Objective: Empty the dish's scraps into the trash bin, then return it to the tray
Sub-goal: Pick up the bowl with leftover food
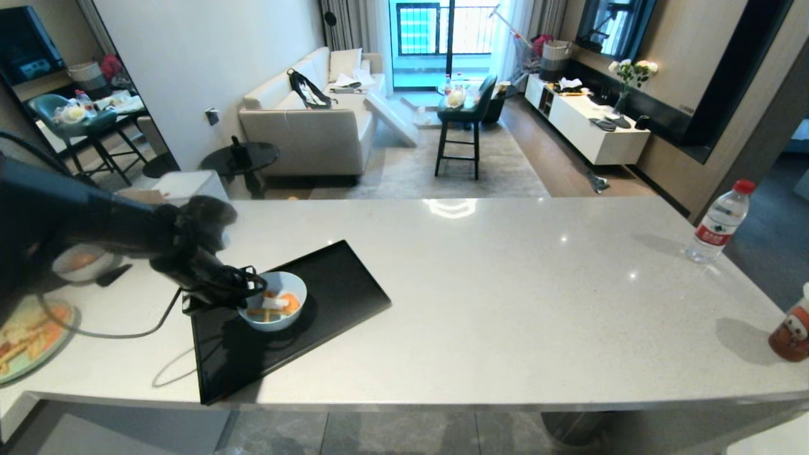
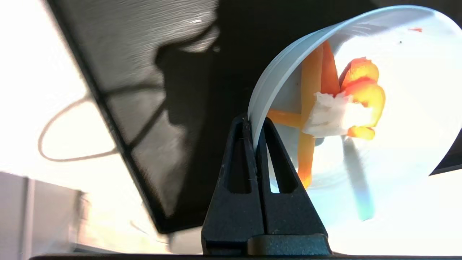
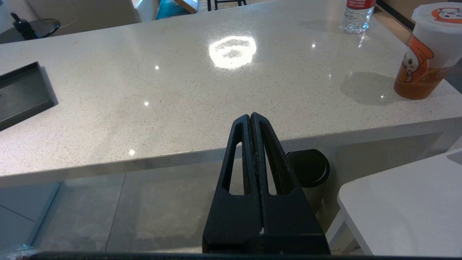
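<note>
- A white stone counter (image 1: pixel 505 284) is fronting a living room.
- The left gripper (image 2: pixel 257 133) is pinching the left rim of the dish (image 1: pixel 273 308), which is sitting over the tray (image 1: pixel 341 284) with scraps (image 2: pixel 346 108) inside.
- The right gripper (image 3: pixel 251 121) is idling in front of the counter edge, fingers pressed together, farther from the dish.
</note>
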